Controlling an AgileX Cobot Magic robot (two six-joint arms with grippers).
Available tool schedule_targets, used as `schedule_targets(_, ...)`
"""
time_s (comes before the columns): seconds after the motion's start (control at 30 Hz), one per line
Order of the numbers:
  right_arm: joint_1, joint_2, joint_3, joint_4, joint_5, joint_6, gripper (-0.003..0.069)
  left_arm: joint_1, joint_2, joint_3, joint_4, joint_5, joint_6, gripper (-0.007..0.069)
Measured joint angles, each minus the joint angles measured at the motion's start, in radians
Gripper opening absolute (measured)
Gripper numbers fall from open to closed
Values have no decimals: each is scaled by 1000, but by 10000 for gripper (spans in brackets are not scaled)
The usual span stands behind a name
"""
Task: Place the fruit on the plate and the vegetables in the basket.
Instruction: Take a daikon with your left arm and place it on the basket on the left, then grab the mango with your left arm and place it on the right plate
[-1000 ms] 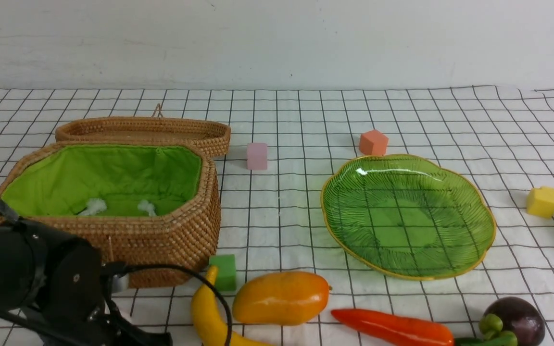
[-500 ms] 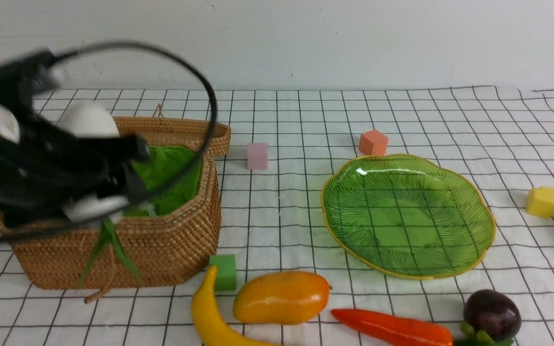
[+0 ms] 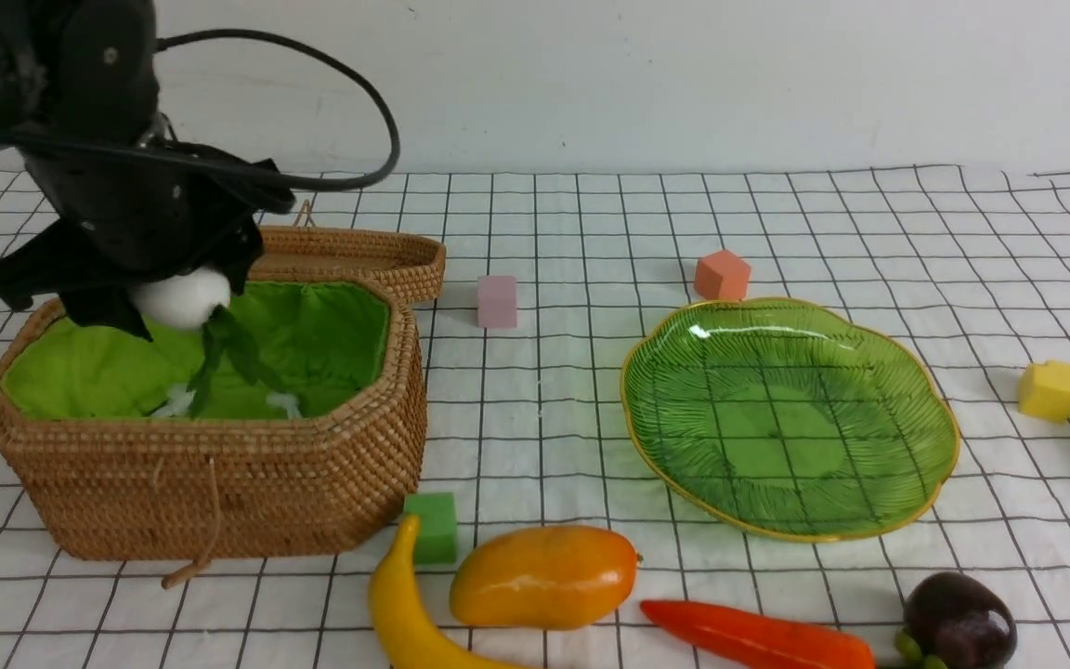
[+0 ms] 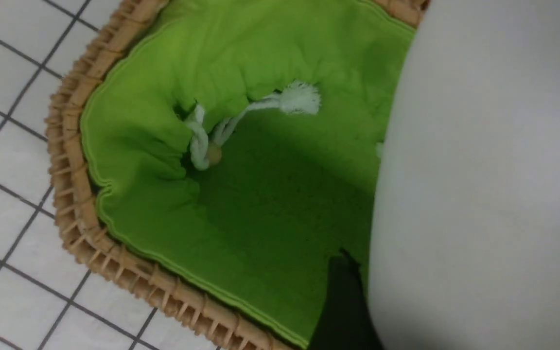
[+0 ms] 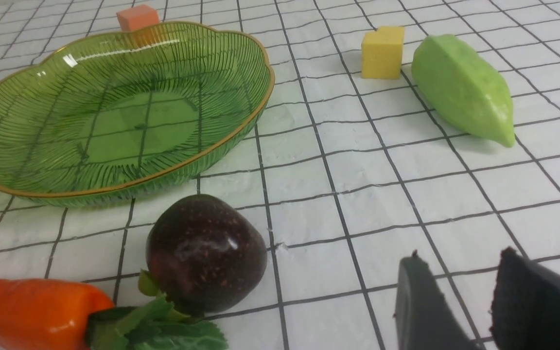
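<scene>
Radish [image 3: 189, 302] looks slick, rigid; left gripper [image 3: 173, 284] pinches its fat body over the nine o'clock basket [image 3: 219, 483]; right gripper [image 5: 460, 274] spread, empty.

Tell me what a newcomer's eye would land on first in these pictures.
The black left end effector hangs over the open wicker basket at the left, gripping a white radish whose green leaves dangle over the green lining. Next come the glossy green plate at centre right, empty, and the bright row along the near edge: banana, mango, red pepper, mangosteen.
</scene>
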Motion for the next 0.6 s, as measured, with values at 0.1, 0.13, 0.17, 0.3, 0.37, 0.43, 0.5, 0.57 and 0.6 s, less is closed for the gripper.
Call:
schedule_targets(0.1,0,0,0,0,0,0,245,0,47,-90,-1,44,23,615)
schedule_targets(0.13,0,0,0,0,0,0,245,0,48,-94,-1,46,28,622)
schedule_targets(0.17,0,0,0,0,0,0,245,0,48,-124,-2,63,64,652)
schedule_targets(0.3,0,0,0,0,0,0,245,0,48,-211,-22,155,184,660)
schedule_targets(0.37,0,0,0,0,0,0,245,0,38,-237,-46,172,266,632)
schedule_targets(0.43,0,0,0,0,0,0,245,0,-7,-231,-101,180,337,580)
schedule_targets(0.5,0,0,0,0,0,0,245,0,-79,-203,-161,185,379,512)
schedule_targets(0.57,0,0,0,0,0,0,245,-1,-163,-166,-205,186,405,437)
schedule_targets(0.6,0,0,0,0,0,0,245,-1,-221,-136,-228,188,419,386)
